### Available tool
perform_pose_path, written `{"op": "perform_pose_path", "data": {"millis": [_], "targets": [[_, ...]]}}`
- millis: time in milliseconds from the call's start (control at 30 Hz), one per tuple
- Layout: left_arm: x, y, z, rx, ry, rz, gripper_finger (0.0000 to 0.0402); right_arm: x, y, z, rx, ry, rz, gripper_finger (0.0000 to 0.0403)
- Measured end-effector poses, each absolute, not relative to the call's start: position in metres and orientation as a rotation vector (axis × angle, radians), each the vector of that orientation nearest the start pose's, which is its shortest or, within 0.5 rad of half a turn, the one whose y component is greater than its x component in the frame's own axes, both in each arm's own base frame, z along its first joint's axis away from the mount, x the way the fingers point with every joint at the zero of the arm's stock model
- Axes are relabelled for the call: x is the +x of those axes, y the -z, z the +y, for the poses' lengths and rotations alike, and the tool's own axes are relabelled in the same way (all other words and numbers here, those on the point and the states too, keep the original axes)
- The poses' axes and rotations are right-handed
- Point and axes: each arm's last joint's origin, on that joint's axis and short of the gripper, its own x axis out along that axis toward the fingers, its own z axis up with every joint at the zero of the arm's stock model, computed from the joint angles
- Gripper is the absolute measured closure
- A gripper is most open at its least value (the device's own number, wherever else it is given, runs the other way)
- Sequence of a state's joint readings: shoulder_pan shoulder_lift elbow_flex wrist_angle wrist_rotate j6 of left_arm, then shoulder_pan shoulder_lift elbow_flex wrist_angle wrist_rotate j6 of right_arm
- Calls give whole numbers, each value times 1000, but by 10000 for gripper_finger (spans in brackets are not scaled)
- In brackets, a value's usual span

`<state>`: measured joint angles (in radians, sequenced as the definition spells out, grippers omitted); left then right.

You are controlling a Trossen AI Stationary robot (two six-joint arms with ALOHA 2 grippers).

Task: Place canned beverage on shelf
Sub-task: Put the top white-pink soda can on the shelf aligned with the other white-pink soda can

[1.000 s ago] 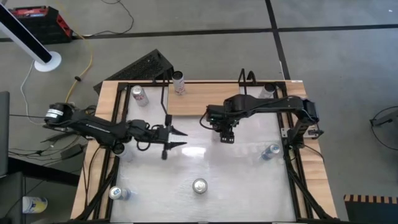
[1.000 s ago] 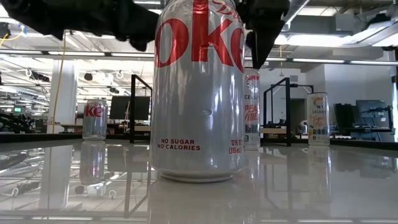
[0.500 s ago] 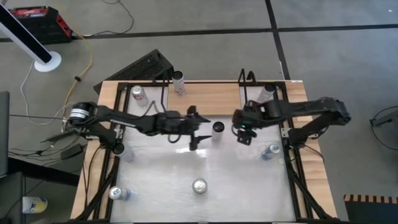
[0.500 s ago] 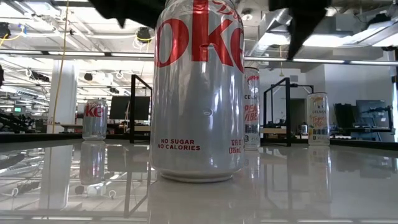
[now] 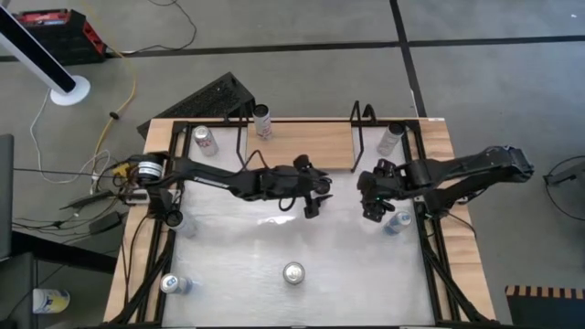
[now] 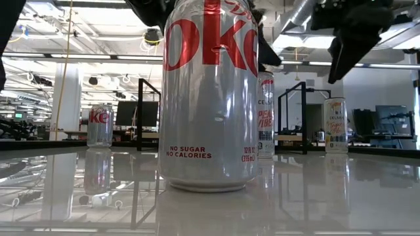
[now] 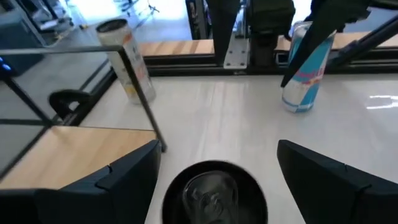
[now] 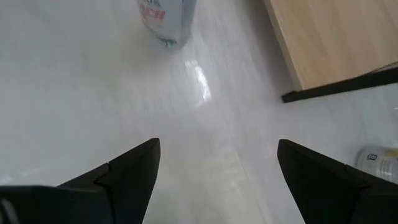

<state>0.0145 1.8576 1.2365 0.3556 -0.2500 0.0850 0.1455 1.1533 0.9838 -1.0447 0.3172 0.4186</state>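
A black-topped can (image 7: 214,190) stands upright on the white table just in front of the shelf (image 5: 297,146), a light-wood board in a black wire frame. My left gripper (image 5: 313,187) reaches in level from the table's left. It is open, with one finger on each side of the can and a small gap showing on both sides. My right gripper (image 5: 375,208) hangs open over bare table near the right edge, pointing steeply down beside a blue can (image 5: 398,222). Nothing is between its fingers.
A silver cola can (image 5: 292,272) stands at the near middle and fills the low view (image 6: 210,98). Other cans stand at the shelf's far left (image 5: 263,121), just inside the left frame rail, by the shelf's right frame (image 5: 391,137) and at the near left corner (image 5: 171,284).
My left gripper has swept toward the table's right edge along the front of the shelf, opened wider, and come to stand around the black can. My right gripper, still open, has drawn back toward the right edge and sunk a little, leaving the black can standing.
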Motion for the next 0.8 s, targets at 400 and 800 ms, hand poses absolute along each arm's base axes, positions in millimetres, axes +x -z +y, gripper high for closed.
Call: {"op": "perform_pose_path", "data": {"millis": [400, 800], "targets": [[422, -220, 30, 49, -297, 385, 93, 200, -274, 15, 11, 381, 1085, 56], [421, -216, 21, 59, -256, 429, 139, 201, -275, 10, 0, 399, 1083, 56]]}}
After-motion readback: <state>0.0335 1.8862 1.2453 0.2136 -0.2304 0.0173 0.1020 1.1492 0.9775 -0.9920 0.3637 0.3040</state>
